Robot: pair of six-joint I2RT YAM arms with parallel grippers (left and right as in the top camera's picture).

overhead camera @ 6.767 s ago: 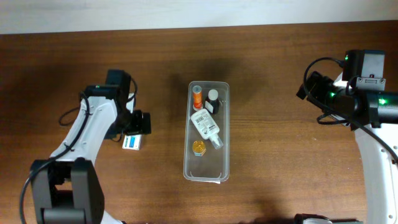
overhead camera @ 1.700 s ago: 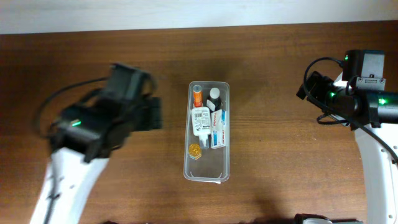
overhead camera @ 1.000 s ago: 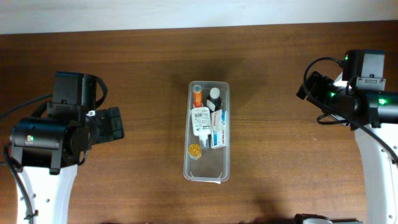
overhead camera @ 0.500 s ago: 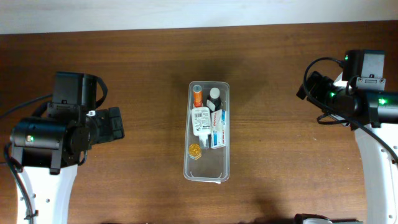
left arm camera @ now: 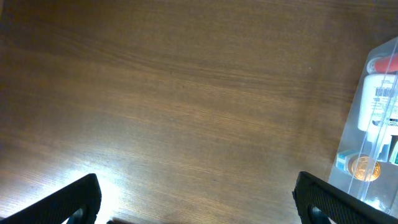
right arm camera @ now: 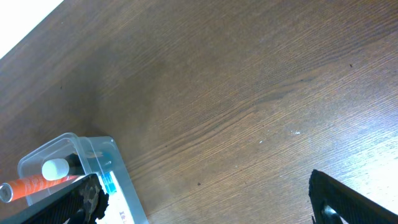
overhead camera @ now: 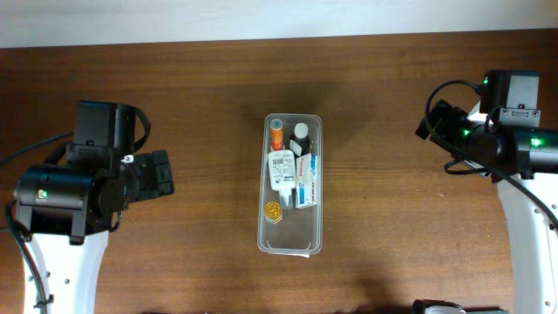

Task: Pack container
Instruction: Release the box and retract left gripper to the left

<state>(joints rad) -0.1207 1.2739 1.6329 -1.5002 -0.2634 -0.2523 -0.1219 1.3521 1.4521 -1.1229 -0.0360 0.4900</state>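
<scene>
Claws spread wide, my left gripper (overhead camera: pixel 161 174) and right gripper (overhead camera: pixel 429 123) both empty, well apart from the container (overhead camera: pixel 289 246), bottles (overhead camera: pixel 281 168) inside.

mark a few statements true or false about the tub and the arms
1. The tub holds several items. True.
2. The left fingers grip the box. False: they are open and empty; the box lies in the tub.
3. The orange tube lies outside the tub. False: it is inside.
4. The right fingers are open, away from the tub. True.
</scene>
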